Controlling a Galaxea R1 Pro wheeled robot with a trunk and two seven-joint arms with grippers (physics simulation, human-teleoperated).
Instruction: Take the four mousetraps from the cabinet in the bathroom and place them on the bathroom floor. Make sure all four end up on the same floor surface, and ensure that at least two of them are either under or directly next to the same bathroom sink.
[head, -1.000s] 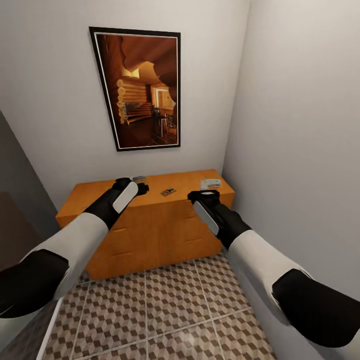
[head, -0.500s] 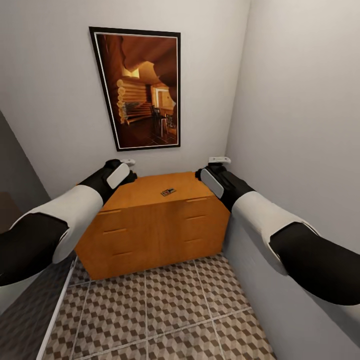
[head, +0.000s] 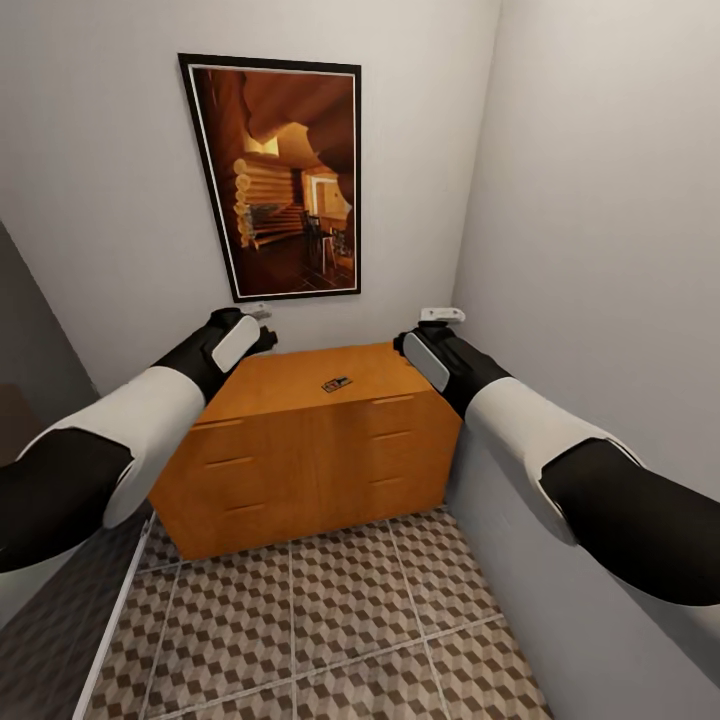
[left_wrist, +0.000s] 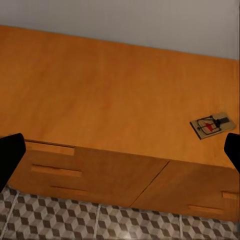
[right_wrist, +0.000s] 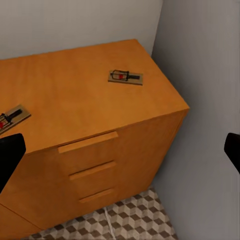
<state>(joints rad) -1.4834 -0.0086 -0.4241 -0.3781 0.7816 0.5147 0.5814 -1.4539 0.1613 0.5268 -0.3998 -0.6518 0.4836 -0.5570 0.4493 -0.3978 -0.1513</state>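
1. The cabinet (head: 320, 440) is the landmark: orange-brown, three drawer rows, standing against the back wall in the corner, below a framed picture (head: 275, 175).
2. The bathroom floor (head: 330, 620), with its cube-pattern tiles, lies in front of the cabinet. No trap is visible on it, so by these views no placement is done. The sink is not seen here.
3. The left gripper (head: 256, 316) is raised above the cabinet's left end. In the left wrist view its dark fingertips (left_wrist: 10, 155) sit at opposite frame edges, spread wide, with nothing between them.
4. The right gripper (head: 440, 318) is raised above the cabinet's right end, fingertips (right_wrist: 10, 155) likewise wide apart and empty.
5. Two mousetraps are visible on the cabinet top. One mousetrap (right_wrist: 126, 77) lies flat near the right end, toward the back wall. The second trap (head: 336, 383) lies near the top's middle.
6. Orientation: the right-end trap's long axis runs roughly along the cabinet's length. The middle trap lies diagonal to the front edge. Each carries the bar at its left end.
7. Judgement: the task is at its start, and the remaining two traps are unaccounted for.
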